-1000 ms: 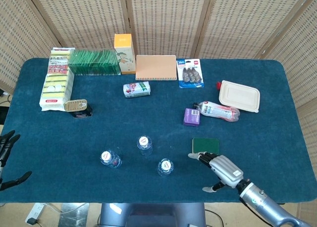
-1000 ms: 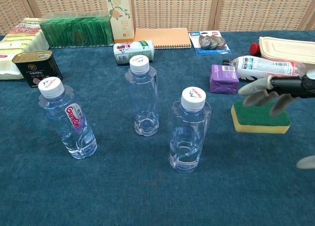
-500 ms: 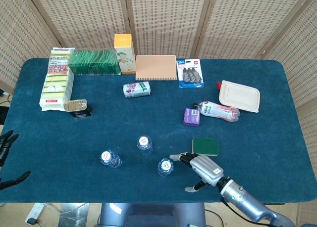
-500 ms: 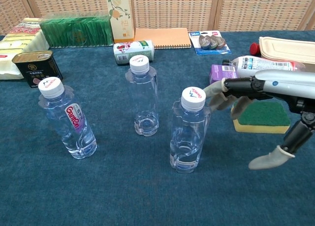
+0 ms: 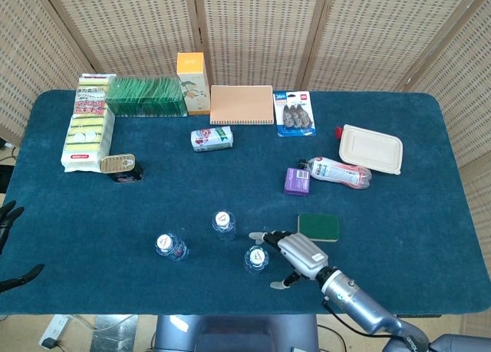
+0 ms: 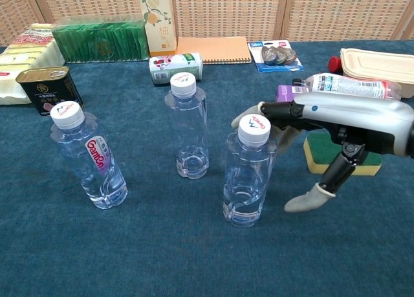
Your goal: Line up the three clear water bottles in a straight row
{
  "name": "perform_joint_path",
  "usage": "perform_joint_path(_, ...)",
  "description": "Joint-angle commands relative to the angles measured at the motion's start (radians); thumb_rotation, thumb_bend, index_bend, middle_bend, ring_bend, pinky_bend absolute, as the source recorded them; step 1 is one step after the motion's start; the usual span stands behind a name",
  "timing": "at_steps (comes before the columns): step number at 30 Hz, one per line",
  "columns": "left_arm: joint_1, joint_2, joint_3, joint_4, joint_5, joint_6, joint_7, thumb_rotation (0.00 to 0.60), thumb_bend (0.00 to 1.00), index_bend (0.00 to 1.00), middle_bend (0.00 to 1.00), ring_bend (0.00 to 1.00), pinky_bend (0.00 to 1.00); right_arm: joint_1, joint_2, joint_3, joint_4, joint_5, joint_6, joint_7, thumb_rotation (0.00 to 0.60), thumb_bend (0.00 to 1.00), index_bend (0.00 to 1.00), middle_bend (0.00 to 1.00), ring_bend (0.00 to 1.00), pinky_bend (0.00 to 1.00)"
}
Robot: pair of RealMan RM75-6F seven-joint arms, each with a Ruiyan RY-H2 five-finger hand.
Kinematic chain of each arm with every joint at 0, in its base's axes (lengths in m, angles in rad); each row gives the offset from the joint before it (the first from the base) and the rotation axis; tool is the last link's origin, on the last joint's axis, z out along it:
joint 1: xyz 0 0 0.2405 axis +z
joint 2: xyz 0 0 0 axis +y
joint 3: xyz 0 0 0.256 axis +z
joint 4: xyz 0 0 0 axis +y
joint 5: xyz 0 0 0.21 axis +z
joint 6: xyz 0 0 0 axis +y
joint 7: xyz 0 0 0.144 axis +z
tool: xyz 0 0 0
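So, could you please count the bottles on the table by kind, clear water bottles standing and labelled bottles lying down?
Clear water bottles, standing: 3 (left, middle, right)
Labelled bottles, lying down: 2 (green and white, red and white)
Total: 5

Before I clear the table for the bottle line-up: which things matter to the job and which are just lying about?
Job: left bottle, middle bottle, right bottle, right robot hand reaching around it.

Lying about: sponge, notebook, tin can, lunch box, purple box.
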Motion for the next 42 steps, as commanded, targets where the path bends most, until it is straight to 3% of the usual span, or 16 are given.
perform_joint_path(1, 0.001, 0.0, 0.0, 0.001, 0.0, 0.001, -0.002, 0.6, 0.16, 0.0, 0.0, 0.0, 0.02, 0.006, -0.015, 0.003, -0.008, 0.02, -0.001, -0.016, 0.6, 0.0, 0.17, 0.3, 0.29, 0.28)
perform_joint_path(9, 0.001, 0.001, -0.001, 0.002, -0.001, 0.0, -0.008, 0.6, 0.16, 0.0, 0.0, 0.0, 0.02, 0.027, -0.061, 0.023, -0.017, 0.089, -0.003, -0.048, 0.6, 0.01, 0.22, 0.34, 0.33, 0.33)
perform_joint_path(16, 0.001, 0.004, -0.003, 0.004, -0.008, -0.001, -0.021, 0.6, 0.16, 0.0, 0.0, 0.0, 0.02, 0.025, -0.091, 0.027, -0.004, 0.11, 0.026, -0.061, 0.6, 0.14, 0.35, 0.45, 0.41, 0.4)
perform_joint_path(26, 0.002, 0.006, 0.0, 0.009, 0.002, 0.001, -0.03, 0.6, 0.16, 0.0, 0.0, 0.0, 0.02, 0.01, -0.087, 0.021, -0.009, 0.112, 0.048, -0.015, 0.6, 0.3, 0.56, 0.57, 0.48, 0.41)
perform_joint_path(35, -0.003, 0.008, 0.002, 0.006, 0.001, -0.011, -0.032, 0.6, 0.16, 0.0, 0.0, 0.0, 0.02, -0.024, -0.007, 0.02, -0.063, 0.041, 0.125, 0.006, 0.6, 0.35, 0.57, 0.6, 0.5, 0.43)
perform_joint_path(42, -0.002, 0.011, 0.004, 0.006, 0.005, -0.006, -0.039, 0.6, 0.16, 0.0, 0.0, 0.0, 0.02, -0.032, 0.106, 0.074, -0.078, 0.088, 0.164, -0.007, 0.6, 0.35, 0.57, 0.6, 0.5, 0.43)
